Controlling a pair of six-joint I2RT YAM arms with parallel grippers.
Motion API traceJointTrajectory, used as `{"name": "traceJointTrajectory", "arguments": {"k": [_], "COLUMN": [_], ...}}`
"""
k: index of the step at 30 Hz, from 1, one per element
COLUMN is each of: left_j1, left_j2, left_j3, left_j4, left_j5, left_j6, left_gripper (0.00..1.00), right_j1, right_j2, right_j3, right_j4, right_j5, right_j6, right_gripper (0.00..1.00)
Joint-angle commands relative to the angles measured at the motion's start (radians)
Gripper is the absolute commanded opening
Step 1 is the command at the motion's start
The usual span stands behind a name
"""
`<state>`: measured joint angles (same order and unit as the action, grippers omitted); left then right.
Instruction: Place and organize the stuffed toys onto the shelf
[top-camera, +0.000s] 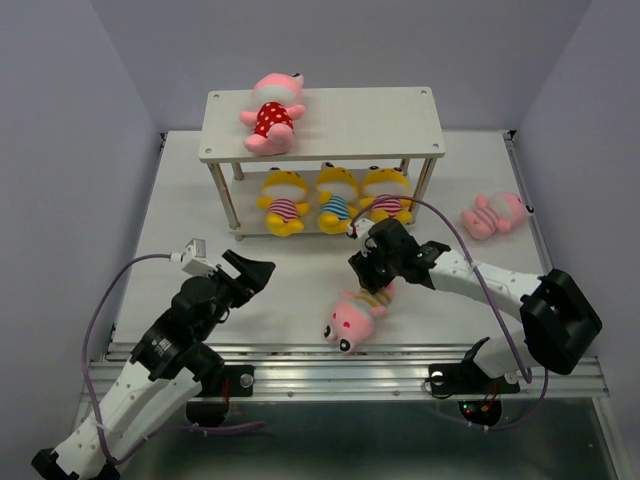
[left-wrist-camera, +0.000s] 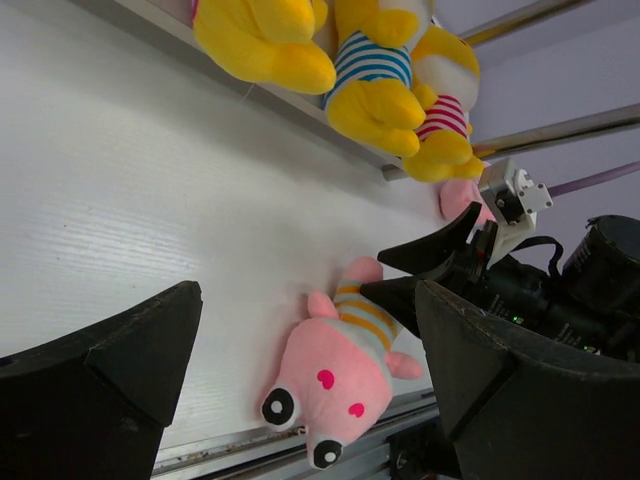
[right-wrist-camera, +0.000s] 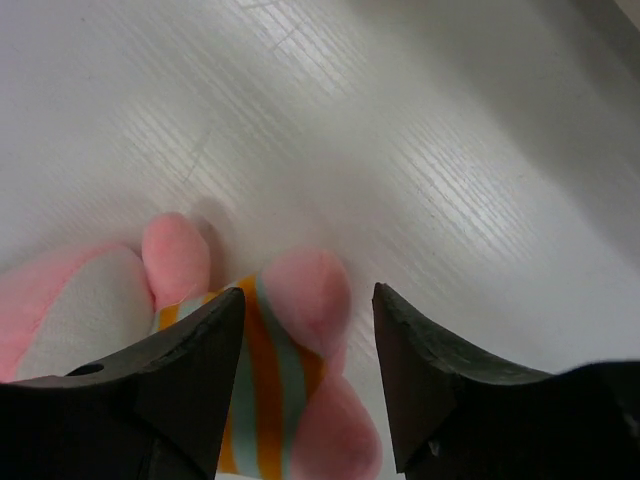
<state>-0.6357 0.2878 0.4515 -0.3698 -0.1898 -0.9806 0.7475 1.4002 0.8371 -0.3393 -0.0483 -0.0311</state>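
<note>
Right gripper (right-wrist-camera: 309, 292): spread, straddling striped pink toy (top-camera: 350, 320) on table (top-camera: 180, 200). Left gripper (top-camera: 252, 268): spread, empty. Three yellow toys (top-camera: 337, 200): lower shelf (top-camera: 350, 120).

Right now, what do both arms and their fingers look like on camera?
The left arm and right arm match: white links with bulky black joints. A purple cable runs to each wrist. The fingers are matte black wedges. A small white block sits on the left wrist.

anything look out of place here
Two toys are off the shelf: the near pink toy lies on the table by the front edge, a second pink toy lies right of the shelf. The red-dotted pink toy rests on the top board, in much the same pose as the yellow toys.
</note>
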Motion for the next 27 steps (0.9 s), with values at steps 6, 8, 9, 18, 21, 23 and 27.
{"name": "traceJointTrajectory", "arguments": {"k": [6, 8, 9, 18, 21, 23, 27], "left_j1": [-0.004, -0.004, -0.004, -0.004, -0.004, -0.004, -0.004], "left_j2": [0.080, 0.082, 0.082, 0.073, 0.063, 0.060, 0.056], "left_j3": [0.019, 0.019, 0.019, 0.030, 0.038, 0.038, 0.036], "left_j4": [-0.008, 0.003, 0.008, 0.014, 0.020, 0.029, 0.057], "left_j5": [-0.071, -0.071, -0.071, -0.096, -0.109, -0.111, -0.103], "left_j6": [-0.018, -0.015, -0.012, 0.011, 0.023, 0.028, 0.036], "left_gripper": [0.99, 0.99, 0.99, 0.99, 0.99, 0.99, 0.99], "right_j1": [0.001, 0.001, 0.001, 0.001, 0.001, 0.001, 0.001], "right_j2": [-0.001, -0.044, -0.062, -0.375, -0.470, -0.494, -0.481], "right_j3": [0.034, 0.031, 0.031, 0.052, 0.106, 0.157, 0.310], "right_j4": [0.059, 0.066, 0.069, 0.069, 0.088, 0.094, 0.117], "right_j5": [-0.073, -0.070, -0.067, -0.261, -0.297, -0.283, -0.214], "right_j6": [-0.004, 0.014, 0.022, 0.057, 0.057, 0.060, 0.112], "right_gripper": [0.01, 0.01, 0.01, 0.01, 0.01, 0.01, 0.01]}}
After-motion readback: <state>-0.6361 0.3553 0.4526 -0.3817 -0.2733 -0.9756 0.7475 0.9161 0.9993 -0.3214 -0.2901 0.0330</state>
